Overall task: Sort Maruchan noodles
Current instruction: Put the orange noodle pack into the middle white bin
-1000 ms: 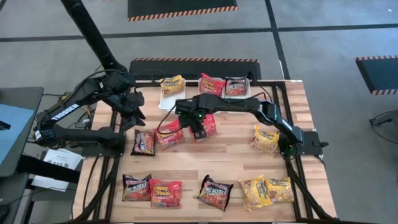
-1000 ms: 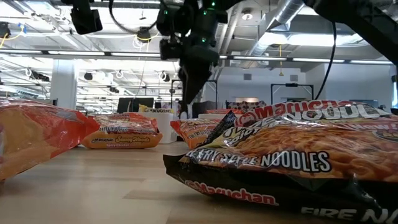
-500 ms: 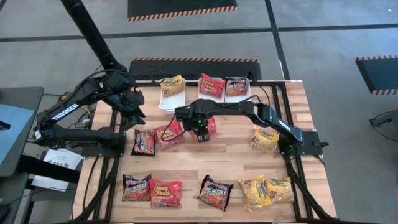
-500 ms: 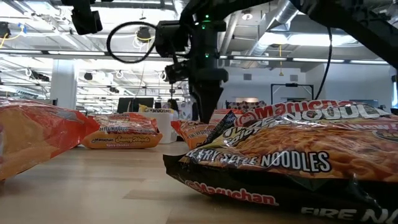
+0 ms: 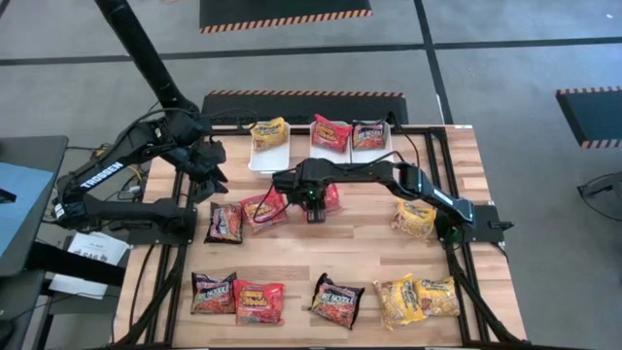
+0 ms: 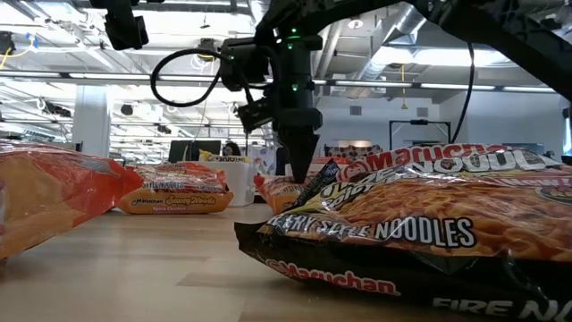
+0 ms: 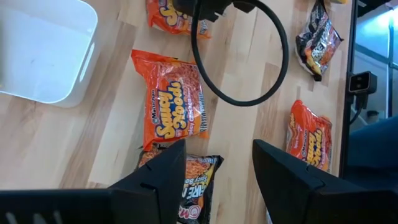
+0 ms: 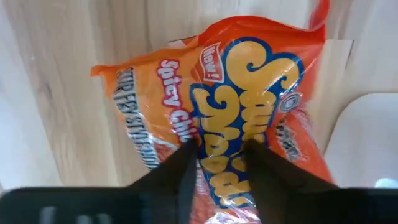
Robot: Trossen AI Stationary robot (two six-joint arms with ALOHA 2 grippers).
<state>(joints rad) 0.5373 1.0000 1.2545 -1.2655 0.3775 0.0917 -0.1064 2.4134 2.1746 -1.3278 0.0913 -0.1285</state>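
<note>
Descent finishing | right gripper (image 5: 313,209) jaws now narrowing onto red packet (image 8: 242,124) on tabletop (image 5: 321,255) | pickup beginning | left gripper (image 5: 209,167) waiting, jaws spread

I see a light brown wooden table (image 5: 360,248) with a black metal frame. Along its far edge sit three white plastic bins (image 5: 269,154). Flat shiny noodle packets lie right on the wood. In the middle row there is a dark packet (image 5: 224,222), two red packets (image 5: 264,209) side by side, and a yellow packet (image 5: 414,217). The near row has a dark one (image 5: 213,292), a red one (image 5: 259,301), another dark one (image 5: 336,300) and two yellow ones (image 5: 416,297).
</note>
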